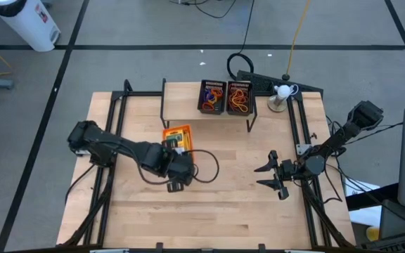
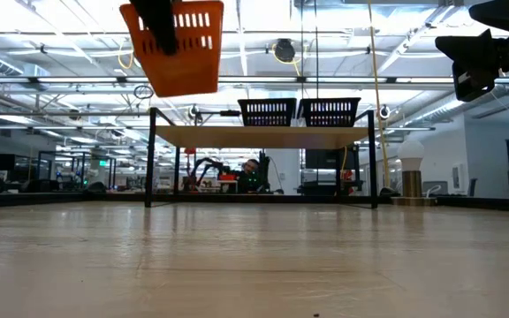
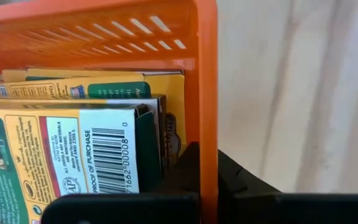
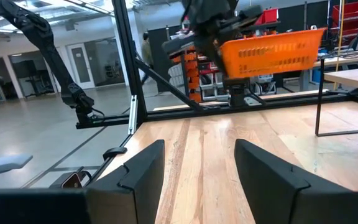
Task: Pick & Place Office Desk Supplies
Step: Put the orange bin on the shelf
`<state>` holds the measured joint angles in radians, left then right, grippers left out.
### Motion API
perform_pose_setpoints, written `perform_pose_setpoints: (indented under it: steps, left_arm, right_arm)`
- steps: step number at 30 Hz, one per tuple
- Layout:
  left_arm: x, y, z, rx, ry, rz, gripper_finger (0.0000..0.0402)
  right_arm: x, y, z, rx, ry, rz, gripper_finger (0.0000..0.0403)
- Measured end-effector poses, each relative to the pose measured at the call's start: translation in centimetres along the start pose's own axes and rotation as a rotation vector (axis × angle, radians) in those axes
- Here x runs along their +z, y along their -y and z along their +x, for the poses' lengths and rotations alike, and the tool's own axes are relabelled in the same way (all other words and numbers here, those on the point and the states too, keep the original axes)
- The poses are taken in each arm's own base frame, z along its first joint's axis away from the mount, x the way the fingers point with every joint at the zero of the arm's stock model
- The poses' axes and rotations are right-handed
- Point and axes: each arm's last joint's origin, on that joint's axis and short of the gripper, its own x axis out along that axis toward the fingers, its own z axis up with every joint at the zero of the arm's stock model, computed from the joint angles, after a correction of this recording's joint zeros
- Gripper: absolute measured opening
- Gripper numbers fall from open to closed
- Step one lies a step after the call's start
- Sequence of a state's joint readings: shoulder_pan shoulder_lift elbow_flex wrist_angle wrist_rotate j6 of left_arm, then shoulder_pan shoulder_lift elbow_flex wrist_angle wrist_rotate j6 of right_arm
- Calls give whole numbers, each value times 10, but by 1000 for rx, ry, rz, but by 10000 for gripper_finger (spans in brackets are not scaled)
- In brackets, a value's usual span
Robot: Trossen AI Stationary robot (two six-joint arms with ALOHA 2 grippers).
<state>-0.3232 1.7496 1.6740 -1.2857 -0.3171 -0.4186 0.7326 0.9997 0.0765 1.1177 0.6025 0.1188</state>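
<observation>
Hanging clear above the table, the orange tray [image 2: 177,46] is carried by its rim, the left gripper [image 1: 177,163] clenched over one slotted plastic wall, probably so the flat glossy crayon boxes [image 3: 73,146] stay upright inside. Two black mesh trays [image 1: 225,97], rubber bands [image 1: 238,102] inside, sit on the wooden shelf riser [image 1: 188,95] well behind. The right gripper [image 4: 197,168] waits released over bare pale wood at the table's right edge
</observation>
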Motion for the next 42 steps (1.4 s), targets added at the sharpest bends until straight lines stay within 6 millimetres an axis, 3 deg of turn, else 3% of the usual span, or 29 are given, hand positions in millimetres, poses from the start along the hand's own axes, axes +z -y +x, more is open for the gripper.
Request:
perform_pose_setpoints:
  steps: [8, 18, 32, 42]
  left_arm:
    - [7, -35, 4, 51, -70, 42, 0]
    - [18, -96, 19, 54, -126, 94, 0]
    - [18, -178, 36, 78, -166, 36, 0]
    - [22, -201, 41, 13, -80, -4, 0]
  right_arm:
    - [0, 0, 0, -3, 0, -3, 185]
    - [0, 0, 0, -3, 1, -4, 185]
    - [0, 0, 0, -3, 0, -11, 185]
    - [0, 0, 0, -4, 0, -12, 185]
